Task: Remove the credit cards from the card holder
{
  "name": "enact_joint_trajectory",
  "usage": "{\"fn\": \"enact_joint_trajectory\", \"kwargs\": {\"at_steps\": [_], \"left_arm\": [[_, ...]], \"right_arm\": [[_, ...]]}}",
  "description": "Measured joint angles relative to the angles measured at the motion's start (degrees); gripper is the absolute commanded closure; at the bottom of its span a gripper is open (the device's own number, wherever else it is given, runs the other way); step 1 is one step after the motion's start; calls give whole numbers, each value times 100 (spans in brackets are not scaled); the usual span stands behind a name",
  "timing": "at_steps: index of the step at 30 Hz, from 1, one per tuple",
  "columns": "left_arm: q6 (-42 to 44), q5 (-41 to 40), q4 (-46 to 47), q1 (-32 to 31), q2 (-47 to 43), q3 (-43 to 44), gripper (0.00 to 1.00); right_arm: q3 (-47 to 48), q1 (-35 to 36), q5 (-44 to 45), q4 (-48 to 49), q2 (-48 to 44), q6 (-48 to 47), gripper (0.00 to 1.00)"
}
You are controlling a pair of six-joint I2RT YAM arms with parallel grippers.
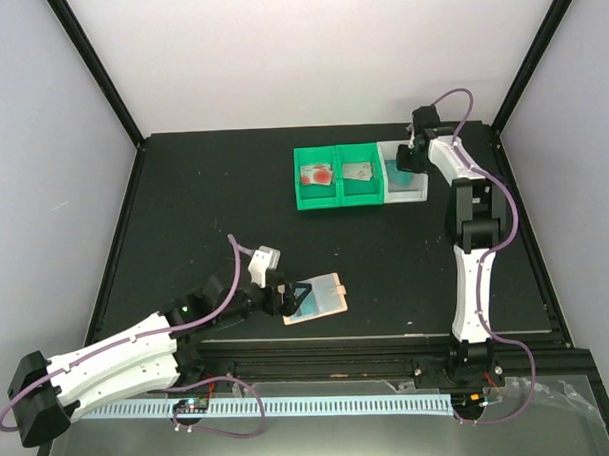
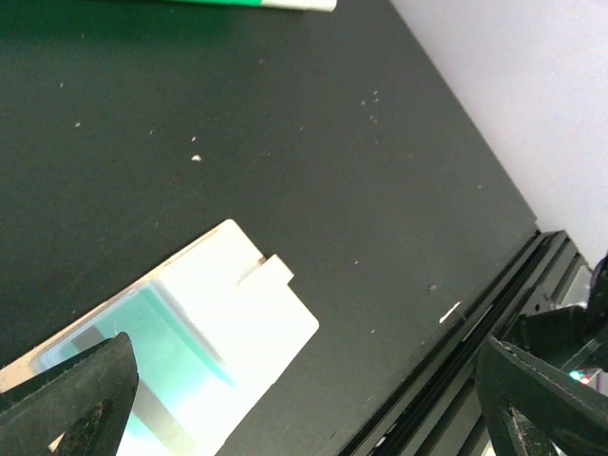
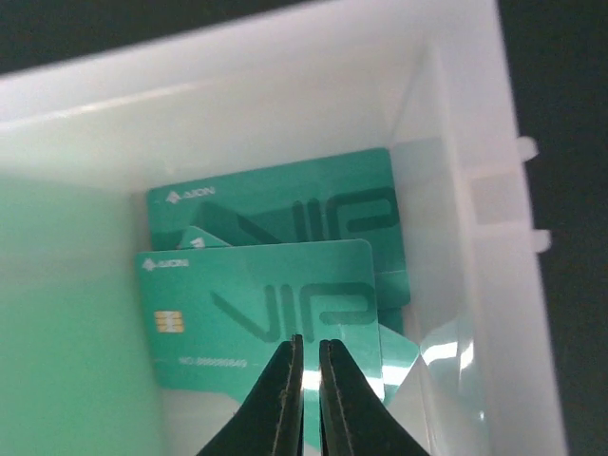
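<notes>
The peach card holder (image 1: 325,298) lies open on the black table near the front edge. In the left wrist view it (image 2: 247,323) glares white, with a teal inner area (image 2: 157,347); I cannot tell whether that is a pocket or a card. My left gripper (image 1: 280,296) is open wide at the holder's left edge, one finger (image 2: 81,394) over its corner. My right gripper (image 3: 310,353) is inside the white bin (image 3: 456,123), its jaws a narrow slit apart and holding nothing, just above teal credit cards (image 3: 256,313) lying flat.
Two joined green bins stand at the back: one (image 1: 318,175) holds a pale card with a red blotch, the other (image 1: 360,172) a silver-grey card. The white bin (image 1: 392,192) adjoins them on the right. The table's front rail (image 2: 494,313) is close to the holder.
</notes>
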Motion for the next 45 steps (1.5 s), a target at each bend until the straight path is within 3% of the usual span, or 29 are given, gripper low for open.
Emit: {"fn": "enact_joint_trajectory", "kwargs": {"at_steps": [8,15,23,33,45], "left_arm": [[11,-9,-177,2,409,31,1],[107,140,-361,13,557,162,1],[-63,-7,-354,96,588,50,1],[-428,402,-210,619,1119,-48,1],[-1226,1862,1228,1377,1342,-861,6]], "right_arm": [[-673,0,-323,98,-1224,50,90],[-2494,2,-815,813,-3047,269,88],[-4188,181,-1338,1174,-4216,610,83],[-5600,1434,-1563,1635,-5766,949,77],[-6854,3331,-1646,2555,-5869,1631,74]]}}
